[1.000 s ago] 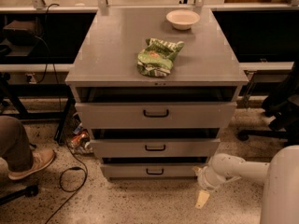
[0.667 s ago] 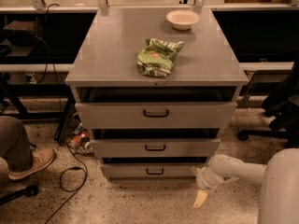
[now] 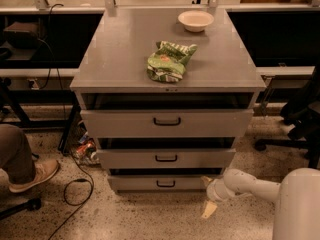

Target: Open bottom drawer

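Observation:
The bottom drawer (image 3: 160,183) is the lowest, smallest-looking grey front of the cabinet, with a small black loop handle (image 3: 165,184). It stands slightly out, with a dark gap above it. My gripper (image 3: 207,196) hangs from the white arm (image 3: 250,184) at the lower right, just off the drawer's right corner, near the floor. One cream fingertip (image 3: 208,210) points down to the floor and another sits by the drawer's right end. It holds nothing that I can see.
The middle drawer (image 3: 166,158) and top drawer (image 3: 167,122) are also slightly out. A green bag (image 3: 169,61) and a white bowl (image 3: 195,20) lie on the cabinet top. A person's leg and shoe (image 3: 31,174) and cables (image 3: 75,184) are at the left. A chair base (image 3: 295,134) stands right.
The gripper has shifted slightly left and down, closer to the bottom drawer's right corner. The drawers look unchanged.

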Controlling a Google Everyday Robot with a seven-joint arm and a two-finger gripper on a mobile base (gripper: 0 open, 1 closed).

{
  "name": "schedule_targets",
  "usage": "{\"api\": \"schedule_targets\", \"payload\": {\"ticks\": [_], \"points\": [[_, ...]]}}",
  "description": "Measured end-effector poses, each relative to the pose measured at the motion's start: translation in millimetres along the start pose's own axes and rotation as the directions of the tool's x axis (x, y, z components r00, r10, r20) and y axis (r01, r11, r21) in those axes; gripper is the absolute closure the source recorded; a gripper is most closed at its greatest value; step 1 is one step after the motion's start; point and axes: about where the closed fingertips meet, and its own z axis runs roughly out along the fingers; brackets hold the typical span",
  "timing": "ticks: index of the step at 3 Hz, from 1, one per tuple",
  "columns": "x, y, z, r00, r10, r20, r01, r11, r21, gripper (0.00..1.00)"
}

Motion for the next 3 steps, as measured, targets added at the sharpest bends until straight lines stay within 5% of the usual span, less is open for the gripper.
{"api": "schedule_targets", "payload": {"ticks": [2, 3], "points": [[-23.2, -29.6, 22.9, 0.997, -0.076, 0.024, 0.074, 0.9952, 0.064, 0.00], [-35.2, -40.4, 39.9, 0.993, -0.117, 0.029, 0.115, 0.9919, 0.052, 0.00]]}}
